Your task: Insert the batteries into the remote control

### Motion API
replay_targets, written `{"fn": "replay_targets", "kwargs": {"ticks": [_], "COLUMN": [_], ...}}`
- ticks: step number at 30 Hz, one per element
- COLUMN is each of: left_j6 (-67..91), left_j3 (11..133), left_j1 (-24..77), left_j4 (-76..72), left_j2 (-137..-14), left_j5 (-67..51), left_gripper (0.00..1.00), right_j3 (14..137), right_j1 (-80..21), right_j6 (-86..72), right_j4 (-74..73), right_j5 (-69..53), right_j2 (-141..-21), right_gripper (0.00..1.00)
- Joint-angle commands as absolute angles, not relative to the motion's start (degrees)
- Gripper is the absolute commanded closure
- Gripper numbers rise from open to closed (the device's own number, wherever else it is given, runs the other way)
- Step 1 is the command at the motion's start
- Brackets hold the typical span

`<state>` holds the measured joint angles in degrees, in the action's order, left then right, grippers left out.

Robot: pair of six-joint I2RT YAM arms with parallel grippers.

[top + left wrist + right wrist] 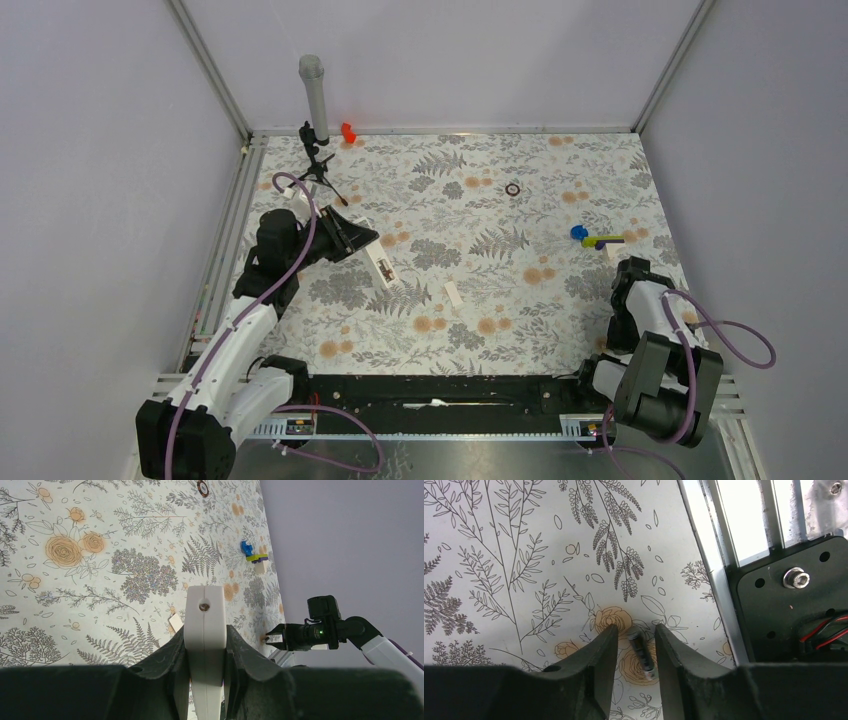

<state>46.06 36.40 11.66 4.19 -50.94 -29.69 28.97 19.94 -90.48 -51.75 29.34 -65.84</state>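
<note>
My left gripper (205, 630) is shut on the remote control (205, 607), a slim white bar that juts forward from between the fingers. In the top view the remote (380, 264) slants over the left part of the floral table, with dark marks near its free end. My right gripper (636, 630) is open and low over the table by the near right edge. Its fingers straddle one battery (642, 652), a small dark cylinder lying on an orange flower, and do not touch it. The left wrist view also shows the right gripper (271, 636). A second battery is not in view.
A short white strip (453, 294) lies mid-table. A dark ring (513, 189) sits at the back and a blue-and-yellow toy piece (592, 238) at the right. A grey cylinder on a tripod (313, 95) and a red object (347, 131) stand back left. A metal rail (716, 575) and black base plate (784, 600) border the right gripper.
</note>
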Motion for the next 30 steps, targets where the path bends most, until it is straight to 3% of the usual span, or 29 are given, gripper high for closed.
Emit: {"fn": "replay_targets", "kwargs": {"ticks": [1, 12, 17, 25, 30], "left_j6": [45.53, 45.35, 45.52, 46.1, 46.15], "left_j3": [39.11, 39.34, 39.03, 38.76, 38.67], "left_j1": [11.16, 10.81, 10.72, 10.67, 10.72], "left_j4": [1.76, 2.19, 1.82, 0.63, 0.35], "left_j2": [-50.8, -50.17, -50.16, -50.76, -50.8], "left_j5": [-29.5, -29.48, -29.38, -29.65, -29.43], "left_gripper": [1.0, 1.0, 1.0, 1.0, 1.0], "right_j3": [28.56, 28.33, 29.94, 31.31, 32.69], "right_j1": [20.3, 20.3, 20.3, 19.51, 10.09], "right_j6": [-91.4, -87.02, -80.55, -71.37, -71.68], "right_j4": [-52.64, -49.59, -45.6, -38.47, -35.9], "right_j5": [30.2, 30.49, 29.18, 20.99, 22.33], "right_j2": [-66.76, -66.97, -66.99, -67.98, -68.43], "right_gripper": [0.62, 0.92, 1.0, 1.0, 1.0]}}
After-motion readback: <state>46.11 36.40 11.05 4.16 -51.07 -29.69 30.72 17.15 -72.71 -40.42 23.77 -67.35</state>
